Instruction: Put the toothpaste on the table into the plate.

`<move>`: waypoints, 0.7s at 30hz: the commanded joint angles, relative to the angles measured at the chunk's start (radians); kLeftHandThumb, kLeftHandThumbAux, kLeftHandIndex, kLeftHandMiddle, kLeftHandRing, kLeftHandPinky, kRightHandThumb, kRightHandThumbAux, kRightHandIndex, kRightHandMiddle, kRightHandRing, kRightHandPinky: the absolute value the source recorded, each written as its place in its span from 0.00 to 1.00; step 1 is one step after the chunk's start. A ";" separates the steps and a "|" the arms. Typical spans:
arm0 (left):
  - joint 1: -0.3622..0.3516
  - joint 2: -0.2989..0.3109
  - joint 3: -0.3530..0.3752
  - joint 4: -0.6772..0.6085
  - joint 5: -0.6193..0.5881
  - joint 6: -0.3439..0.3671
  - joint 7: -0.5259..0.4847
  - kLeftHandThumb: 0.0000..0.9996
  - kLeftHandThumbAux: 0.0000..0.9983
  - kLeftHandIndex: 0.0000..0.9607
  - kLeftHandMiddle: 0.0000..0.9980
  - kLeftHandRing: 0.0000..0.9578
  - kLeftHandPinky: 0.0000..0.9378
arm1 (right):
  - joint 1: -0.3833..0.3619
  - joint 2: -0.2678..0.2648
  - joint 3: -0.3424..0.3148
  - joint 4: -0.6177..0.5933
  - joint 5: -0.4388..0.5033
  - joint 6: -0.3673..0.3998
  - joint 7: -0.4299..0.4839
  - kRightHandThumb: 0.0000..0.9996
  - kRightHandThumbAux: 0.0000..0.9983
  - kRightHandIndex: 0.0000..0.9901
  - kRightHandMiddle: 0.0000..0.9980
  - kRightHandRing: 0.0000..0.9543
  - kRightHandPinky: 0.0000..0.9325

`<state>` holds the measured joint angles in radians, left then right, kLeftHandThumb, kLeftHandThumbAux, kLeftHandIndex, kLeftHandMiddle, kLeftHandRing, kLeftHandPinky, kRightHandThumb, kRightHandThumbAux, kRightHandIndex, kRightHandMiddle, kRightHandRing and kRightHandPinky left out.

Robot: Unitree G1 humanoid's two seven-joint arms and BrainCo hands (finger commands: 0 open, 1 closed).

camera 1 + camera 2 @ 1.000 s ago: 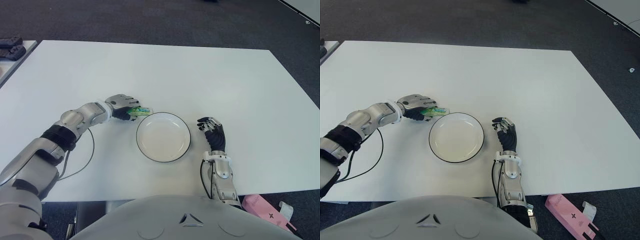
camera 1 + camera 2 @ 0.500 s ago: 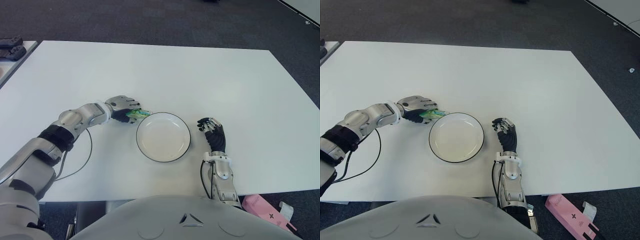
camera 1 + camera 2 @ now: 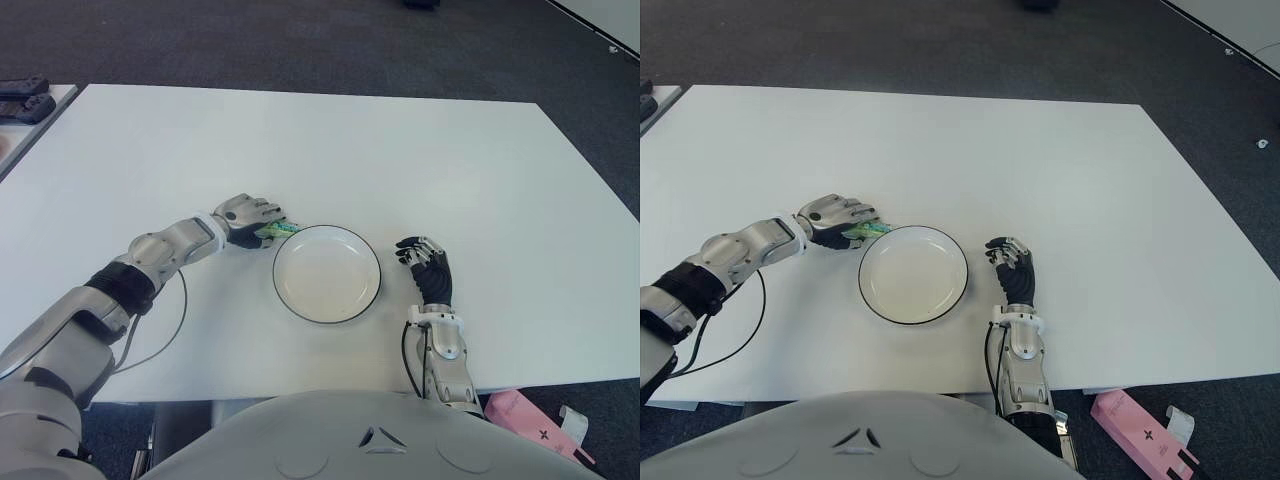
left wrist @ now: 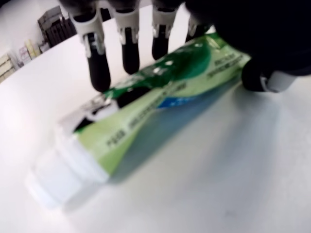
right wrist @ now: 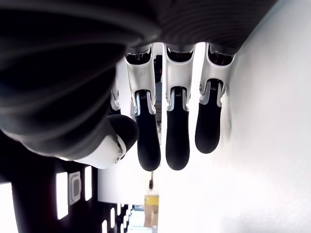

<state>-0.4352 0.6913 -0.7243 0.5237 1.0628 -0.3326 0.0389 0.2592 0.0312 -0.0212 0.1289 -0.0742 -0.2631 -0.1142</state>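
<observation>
A green and white toothpaste tube [image 4: 160, 92] lies flat on the white table [image 3: 400, 150], just off the upper left rim of the white, black-edged plate [image 3: 327, 275]. My left hand [image 3: 258, 218] covers the tube [image 3: 278, 230]. In the left wrist view its fingers [image 4: 97, 58] are along one side of the tube and the thumb sits at the other side, but the hand is not yet shut on it. The white cap end sticks out past the fingers. My right hand [image 3: 428, 265] shows to the right of the plate, fingers [image 5: 167, 141] relaxed and holding nothing.
A black cable [image 3: 170, 310] loops over the table beside my left forearm. Dark objects [image 3: 25, 85] lie on a side surface at the far left. A pink box [image 3: 530, 420] lies on the floor off the table's near right corner.
My left forearm has swung a little toward me while the hand stayed over the tube by the plate's rim. Less of the tube shows beyond the fingers. The right hand has not moved.
</observation>
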 commanded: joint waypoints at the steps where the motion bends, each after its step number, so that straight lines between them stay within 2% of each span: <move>1: 0.095 -0.012 -0.060 0.019 0.041 -0.011 -0.024 0.61 0.34 0.06 0.20 0.25 0.34 | 0.006 0.002 -0.006 0.018 0.008 0.032 -0.001 0.71 0.73 0.43 0.47 0.50 0.50; 8: 0.103 -0.020 -0.069 0.030 0.041 0.009 -0.020 0.66 0.36 0.07 0.23 0.26 0.37 | 0.003 0.001 -0.008 0.027 0.013 0.015 0.004 0.71 0.73 0.43 0.48 0.50 0.50; 11: 0.106 -0.023 -0.067 0.032 0.031 0.012 -0.028 0.68 0.37 0.09 0.25 0.28 0.42 | 0.002 0.001 -0.007 0.031 0.014 0.002 0.007 0.71 0.73 0.43 0.48 0.50 0.49; 14: 0.115 -0.023 -0.063 0.030 0.027 0.021 -0.025 0.71 0.38 0.18 0.31 0.35 0.48 | 0.004 -0.002 -0.004 0.027 0.008 0.008 0.008 0.71 0.73 0.43 0.47 0.49 0.49; 16: 0.122 -0.021 -0.063 0.026 0.032 0.031 -0.014 0.73 0.40 0.28 0.39 0.43 0.52 | 0.006 -0.004 -0.005 0.022 0.007 0.017 0.009 0.71 0.73 0.43 0.47 0.49 0.49; 20: 0.132 -0.018 -0.071 0.033 0.052 0.048 0.023 0.75 0.43 0.38 0.50 0.54 0.60 | 0.006 -0.004 -0.006 0.022 0.008 0.022 0.006 0.71 0.73 0.43 0.47 0.50 0.50; 21: 0.134 -0.018 -0.074 0.040 0.058 0.052 0.036 0.74 0.52 0.41 0.56 0.60 0.66 | 0.006 -0.003 -0.007 0.022 0.009 0.021 0.006 0.71 0.73 0.43 0.47 0.50 0.51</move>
<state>-0.4054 0.6750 -0.7254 0.5085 1.0639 -0.2663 0.1051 0.2566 0.0262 -0.0239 0.1337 -0.0717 -0.2723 -0.1094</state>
